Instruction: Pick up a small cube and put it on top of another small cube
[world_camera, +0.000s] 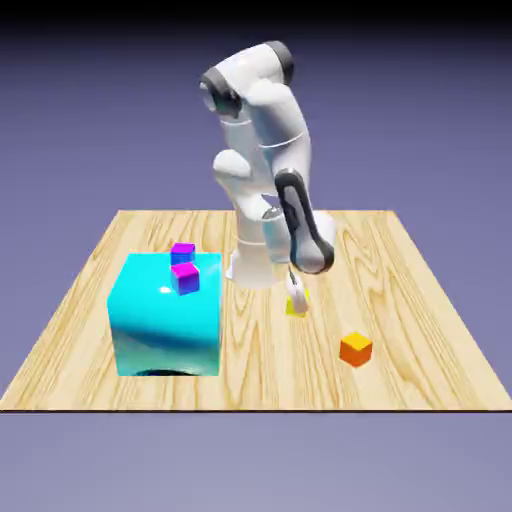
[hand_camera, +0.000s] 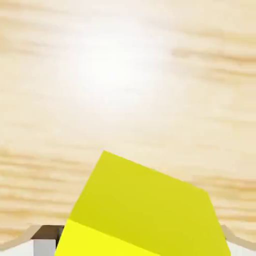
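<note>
Right now the gripper (world_camera: 295, 292) is down at the table (world_camera: 420, 330), its fingers pinched on the small yellow cube (world_camera: 295, 307). The hand view backs this up: the small yellow cube (hand_camera: 145, 210) fills the lower middle of the picture, sitting rotated between the fingertips (hand_camera: 44, 245), with only slivers of finger showing at its left and right edges and wood grain everywhere else.

Landmark is the big cyan block (world_camera: 167, 313), on the exterior view's left half of the table:
- small yellow cube — to the block's right, a clear gap between them, roughly level with the block's upper edge in the picture, directly under the gripper. Whether it rests on the wood or is just off it, cannot tell.
- orange cube (world_camera: 355, 348) — further right of the block than the yellow one and nearer the front edge; apart from the yellow cube, not touching.
- two small magenta-and-purple cubes on the block's top face — one (world_camera: 185, 277) toward its front right, the other (world_camera: 182, 252) at its back edge, near each other; touching or not, cannot tell.

Arm (world_camera: 270, 150) stands behind and right of the block, folded over, forearm slanting down to the yellow cube.
</note>
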